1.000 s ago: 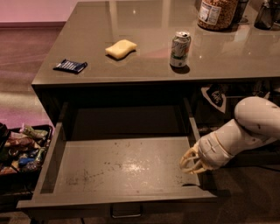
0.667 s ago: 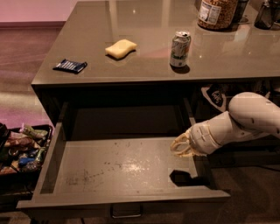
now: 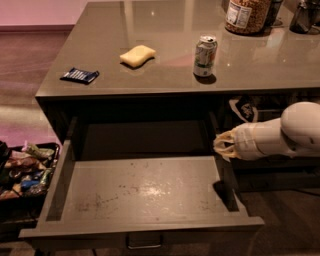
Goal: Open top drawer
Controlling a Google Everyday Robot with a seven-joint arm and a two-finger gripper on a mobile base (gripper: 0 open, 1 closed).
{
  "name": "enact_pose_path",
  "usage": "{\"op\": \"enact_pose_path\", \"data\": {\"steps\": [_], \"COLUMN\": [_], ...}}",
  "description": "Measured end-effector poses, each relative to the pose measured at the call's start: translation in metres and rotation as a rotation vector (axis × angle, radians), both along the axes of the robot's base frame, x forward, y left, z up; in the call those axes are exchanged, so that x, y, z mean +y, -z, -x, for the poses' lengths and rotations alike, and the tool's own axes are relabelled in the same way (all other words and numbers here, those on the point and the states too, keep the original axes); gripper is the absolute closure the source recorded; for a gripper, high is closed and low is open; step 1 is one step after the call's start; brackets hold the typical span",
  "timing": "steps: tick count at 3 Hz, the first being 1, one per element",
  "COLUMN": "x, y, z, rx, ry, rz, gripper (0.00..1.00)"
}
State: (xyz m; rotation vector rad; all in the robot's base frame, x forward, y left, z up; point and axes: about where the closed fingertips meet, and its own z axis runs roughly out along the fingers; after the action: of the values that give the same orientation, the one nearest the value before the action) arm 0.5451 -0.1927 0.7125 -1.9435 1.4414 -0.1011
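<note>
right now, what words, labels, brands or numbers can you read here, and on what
No text can be read.
On the jar: a white label with dark print, too blurred.
On the can: markings, too blurred.
On the packet: print, too blurred.
The hand, beside the right wall of the open top drawer, bears none.

- The tabletop (image 3: 165, 80) is a glossy grey-olive slab with pale reflections on its far half.
- A dark blue packet (image 3: 79, 75) lies flat near the left near corner.
- A yellow sponge (image 3: 137, 54) lies to the right of the packet and a little farther back.
- A soda can (image 3: 205, 49) stands upright right of the sponge, well apart from it.
- A labelled jar (image 3: 246, 15) stands at the far right.
- A dark object (image 3: 306, 15) sits beyond the jar, cut by the edge.
- The gripper (image 3: 222, 146) hangs below the tabletop's near edge, toward the right.
</note>
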Motion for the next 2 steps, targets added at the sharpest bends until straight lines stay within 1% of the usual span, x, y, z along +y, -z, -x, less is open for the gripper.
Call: {"op": "enact_pose_path", "data": {"steps": [1, 2], "x": [-0.056, -0.124], "y": [-0.035, -0.071], "z": [-0.003, 0.015], "rx": [-0.065, -0.087], "ry": [0.147, 0.311], "rz": [0.112, 0.206], "gripper": [1.00, 1.00]}}
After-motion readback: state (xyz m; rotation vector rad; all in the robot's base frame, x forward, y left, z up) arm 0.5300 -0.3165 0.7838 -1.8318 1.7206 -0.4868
